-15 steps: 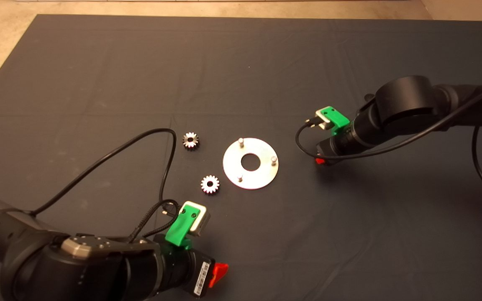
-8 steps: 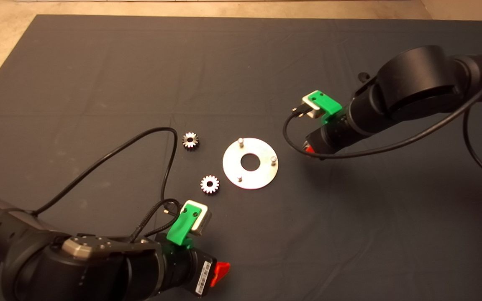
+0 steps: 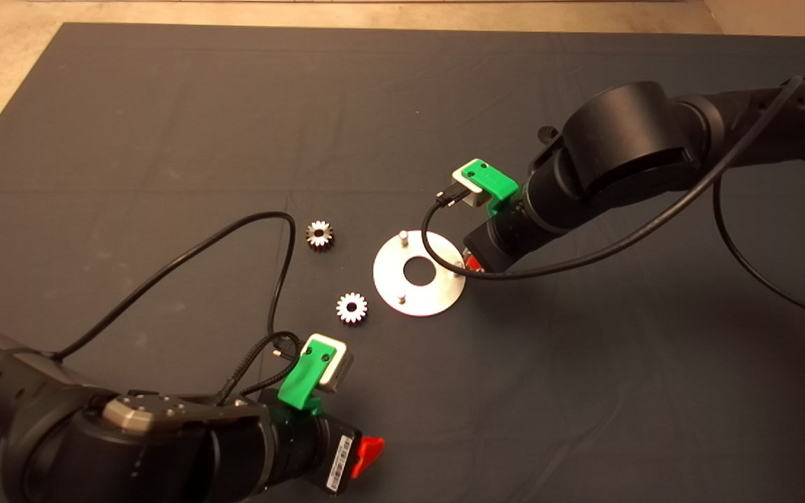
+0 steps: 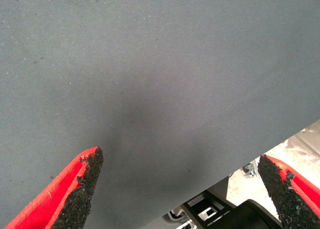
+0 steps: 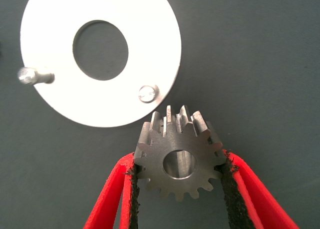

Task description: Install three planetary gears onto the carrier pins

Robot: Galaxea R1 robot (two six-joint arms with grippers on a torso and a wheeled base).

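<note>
Right wrist view shows the right end effector (image 5: 179,189) pinching one planetary gear (image 5: 179,153) flat between its pads, just beside the disc (image 5: 60,96) edge near a carrier pin (image 5: 148,93). Two more gears (image 3: 351,307) (image 3: 319,235) lie at the disc's 8 and 10 o'clock on the table (image 3: 165,126). Left end effector (image 4: 182,189) hangs spread, parked at 7 o'clock.

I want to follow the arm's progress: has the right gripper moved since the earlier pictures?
Yes. The right gripper, shut on a planetary gear, has come leftward in the head view, from clear of the disc to its right edge.
</note>
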